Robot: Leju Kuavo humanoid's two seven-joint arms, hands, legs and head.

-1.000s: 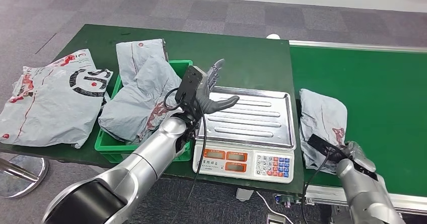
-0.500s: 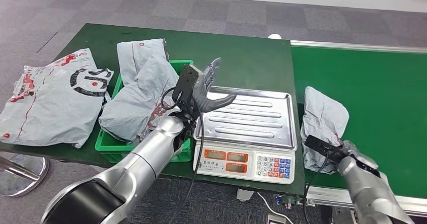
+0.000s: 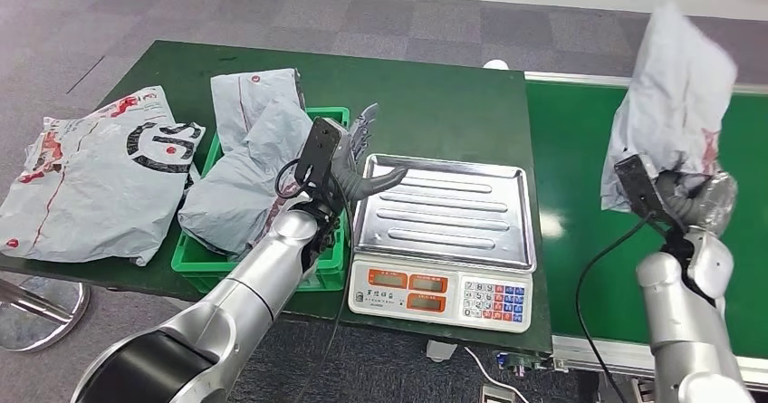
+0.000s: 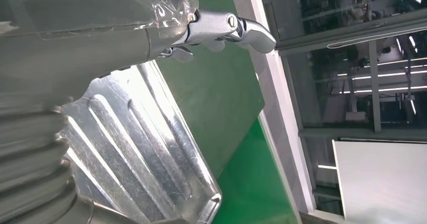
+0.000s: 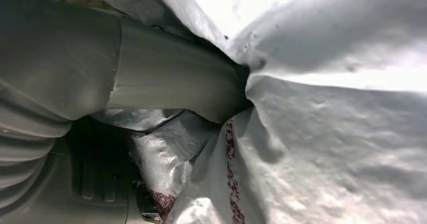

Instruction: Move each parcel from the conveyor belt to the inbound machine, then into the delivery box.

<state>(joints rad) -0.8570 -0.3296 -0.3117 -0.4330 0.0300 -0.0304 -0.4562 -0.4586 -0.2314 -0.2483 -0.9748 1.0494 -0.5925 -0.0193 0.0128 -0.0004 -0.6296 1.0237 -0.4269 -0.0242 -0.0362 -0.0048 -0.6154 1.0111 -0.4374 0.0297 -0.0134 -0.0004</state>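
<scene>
Grey parcel [image 3: 672,104] gripped at bottom edge by right robot hand [image 3: 693,196], flopping above conveyor belt [image 3: 625,267]; could slip, miss scale tray [image 3: 444,211]. Left robot hand [image 3: 355,163] spread wide, empty.

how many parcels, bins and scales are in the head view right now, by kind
Grey plastic mailer parcels: 4 (one gripped in the right hand and lifted, two at the green plastic bin, one large printed one flat on the table)
Green plastic bin: 1
Steel-topped weighing scale: 1
Total: 6
</scene>
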